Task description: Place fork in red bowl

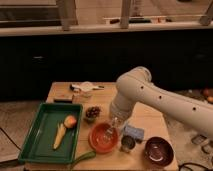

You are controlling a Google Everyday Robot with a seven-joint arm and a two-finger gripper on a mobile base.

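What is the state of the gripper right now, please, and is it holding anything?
Gripper: just above the red bowl, at the table's front; it is closed and holding the fork.
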